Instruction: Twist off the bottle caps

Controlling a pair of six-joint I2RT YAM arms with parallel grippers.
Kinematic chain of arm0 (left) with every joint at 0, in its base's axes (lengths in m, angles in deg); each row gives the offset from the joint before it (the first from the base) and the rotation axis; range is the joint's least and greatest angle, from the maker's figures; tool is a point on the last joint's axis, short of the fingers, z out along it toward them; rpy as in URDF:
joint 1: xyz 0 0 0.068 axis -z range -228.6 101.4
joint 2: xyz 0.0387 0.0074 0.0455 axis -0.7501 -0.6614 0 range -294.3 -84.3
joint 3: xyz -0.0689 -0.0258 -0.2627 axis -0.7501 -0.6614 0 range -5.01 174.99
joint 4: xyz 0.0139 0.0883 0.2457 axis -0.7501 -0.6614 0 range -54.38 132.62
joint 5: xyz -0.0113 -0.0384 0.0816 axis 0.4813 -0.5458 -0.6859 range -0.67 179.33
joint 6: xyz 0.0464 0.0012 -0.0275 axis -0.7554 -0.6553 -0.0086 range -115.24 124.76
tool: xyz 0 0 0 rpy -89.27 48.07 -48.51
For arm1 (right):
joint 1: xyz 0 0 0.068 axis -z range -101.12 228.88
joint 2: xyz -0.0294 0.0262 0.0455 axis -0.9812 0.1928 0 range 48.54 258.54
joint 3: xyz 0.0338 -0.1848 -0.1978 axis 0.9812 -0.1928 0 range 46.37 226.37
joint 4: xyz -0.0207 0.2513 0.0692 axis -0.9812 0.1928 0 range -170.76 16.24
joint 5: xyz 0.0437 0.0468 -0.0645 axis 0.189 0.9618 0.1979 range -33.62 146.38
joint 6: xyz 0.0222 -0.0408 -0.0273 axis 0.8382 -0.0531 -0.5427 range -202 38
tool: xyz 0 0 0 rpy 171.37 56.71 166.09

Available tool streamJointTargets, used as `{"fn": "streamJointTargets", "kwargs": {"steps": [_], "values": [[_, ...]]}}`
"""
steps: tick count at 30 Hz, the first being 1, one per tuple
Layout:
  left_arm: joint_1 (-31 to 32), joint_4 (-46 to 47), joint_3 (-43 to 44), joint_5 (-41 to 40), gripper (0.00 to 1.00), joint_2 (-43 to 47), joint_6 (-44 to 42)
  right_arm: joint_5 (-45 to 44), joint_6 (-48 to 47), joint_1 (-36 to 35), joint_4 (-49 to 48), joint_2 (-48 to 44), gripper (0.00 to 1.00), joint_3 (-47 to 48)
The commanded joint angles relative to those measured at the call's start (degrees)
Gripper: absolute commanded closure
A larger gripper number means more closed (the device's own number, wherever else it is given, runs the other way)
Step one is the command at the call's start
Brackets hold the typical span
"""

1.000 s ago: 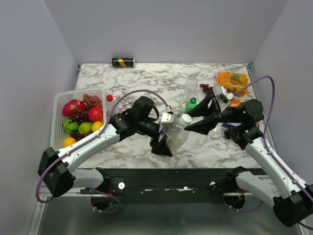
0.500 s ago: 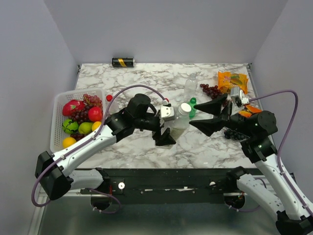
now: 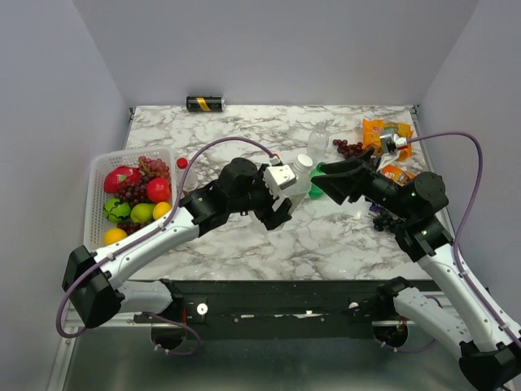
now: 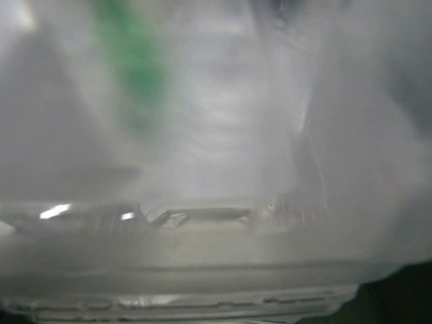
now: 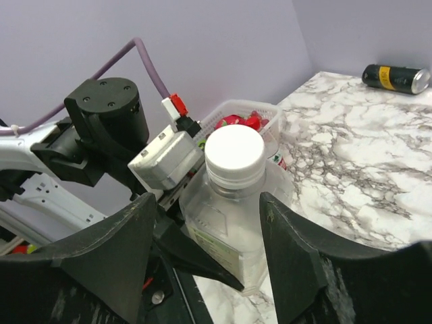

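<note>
My left gripper [image 3: 281, 208] is shut on a large clear bottle [image 3: 295, 189] with a white cap [image 3: 303, 163], held tilted above the table. The bottle fills the left wrist view as a blur [image 4: 216, 169]. My right gripper [image 3: 324, 182] is open. In the right wrist view its fingers [image 5: 128, 250] stand either side of the bottle [image 5: 236, 223], with the cap [image 5: 233, 154] just past the tips and untouched. A small green bottle [image 3: 317, 169] stands behind them. Another clear bottle [image 3: 317, 140] stands further back. A small red-capped bottle [image 3: 181, 163] stands by the basket.
A white basket [image 3: 96, 175] of fruit sits at the left. A black-and-gold can [image 3: 204, 103] lies at the back edge. An orange snack bag [image 3: 387, 130] and grapes [image 3: 350, 148] lie at the back right, with dark grapes [image 3: 387, 220] under the right arm.
My left gripper has carried the bottle away from the near edge. My right gripper has moved toward the back and closed in on the cap, still open.
</note>
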Motion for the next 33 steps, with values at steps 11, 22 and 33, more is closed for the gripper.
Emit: {"fn": "streamJointTargets", "kwargs": {"steps": [11,22,33], "values": [[2.3,0.8,1.0,-4.6,0.8,-2.0,0.3,-4.2,1.8,-2.1,-1.2,4.5,0.32,2.1],[4.0,0.1,1.4,-5.2,0.8,-3.7,-0.5,-3.4,1.7,-2.7,-2.9,6.7,0.34,2.7],[4.0,0.6,1.1,-3.0,0.81,-3.0,-0.6,-2.8,1.5,-3.0,-2.9,8.0,0.52,2.3]]}}
